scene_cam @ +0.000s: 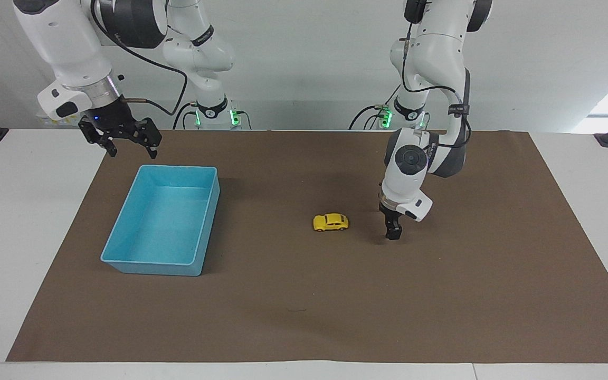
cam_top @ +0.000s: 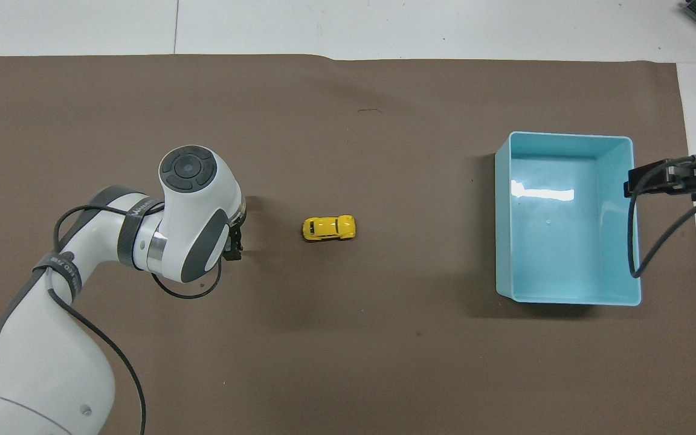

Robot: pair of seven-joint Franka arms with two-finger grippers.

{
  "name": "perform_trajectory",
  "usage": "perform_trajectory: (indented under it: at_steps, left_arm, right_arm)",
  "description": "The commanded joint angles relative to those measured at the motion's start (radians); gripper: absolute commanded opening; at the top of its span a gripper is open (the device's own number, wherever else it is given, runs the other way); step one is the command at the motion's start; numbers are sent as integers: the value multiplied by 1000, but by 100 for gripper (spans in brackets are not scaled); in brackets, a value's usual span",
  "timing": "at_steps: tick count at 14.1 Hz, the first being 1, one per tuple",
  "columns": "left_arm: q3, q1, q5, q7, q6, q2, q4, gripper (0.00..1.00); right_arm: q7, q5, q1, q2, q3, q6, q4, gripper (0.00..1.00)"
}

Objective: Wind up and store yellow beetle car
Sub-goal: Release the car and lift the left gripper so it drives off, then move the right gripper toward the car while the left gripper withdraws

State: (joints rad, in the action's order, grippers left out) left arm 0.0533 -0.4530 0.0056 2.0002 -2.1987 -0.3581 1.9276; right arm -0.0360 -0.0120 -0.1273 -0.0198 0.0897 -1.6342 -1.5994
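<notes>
The yellow beetle car (scene_cam: 330, 222) (cam_top: 328, 228) stands on its wheels on the brown mat, free of both grippers. It lies between my left gripper and the blue tray (scene_cam: 177, 168) (cam_top: 565, 136). My left gripper (scene_cam: 392, 232) (cam_top: 234, 243) points down just above the mat, about a car's length from the car toward the left arm's end. It is open and holds nothing. My right gripper (scene_cam: 124, 141) waits open in the air over the mat beside the tray's corner; the tray holds nothing.
A brown mat (scene_cam: 304, 316) (cam_top: 348, 362) covers most of the white table. The right arm's cable (cam_top: 632, 241) hangs over the tray's edge at the right arm's end.
</notes>
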Motion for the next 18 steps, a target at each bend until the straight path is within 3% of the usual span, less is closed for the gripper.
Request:
perform_trajectory:
  at_steps: [1,18]
  left_arm:
    - [-6,10,16,-9,23,13,-1,100]
    - [-1,22,16,-9,23,47,-64,100]
  right_arm:
    - [-10,9,-6,24,4,-12,-30,100]
    - [-8,10,-5,24,5,-12,-30,100]
